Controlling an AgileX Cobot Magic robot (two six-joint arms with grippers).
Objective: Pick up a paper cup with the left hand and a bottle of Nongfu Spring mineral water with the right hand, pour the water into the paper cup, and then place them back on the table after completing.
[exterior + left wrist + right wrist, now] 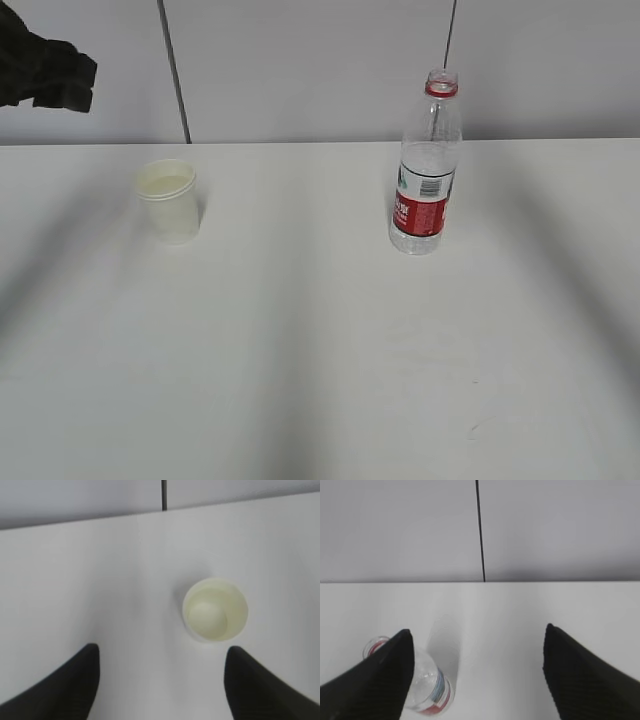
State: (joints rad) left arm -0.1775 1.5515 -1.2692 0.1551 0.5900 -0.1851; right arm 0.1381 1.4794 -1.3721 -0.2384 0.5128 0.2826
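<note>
Jaws stand wide apart and empty on both arms: the left hand (160,690) hovers up and to the left of the paper cup (215,610), the right hand (477,675) high and to the right of the uncapped bottle (422,685), which sits off toward its left finger. Cup and bottle (427,165) stand upright and well apart on the white surface (320,350). The thin-walled cup looks light and easily crushed, best held gently at mid-height; the clear bottle, seemingly partly filled, may flex, so its labelled waist looks safest.
</note>
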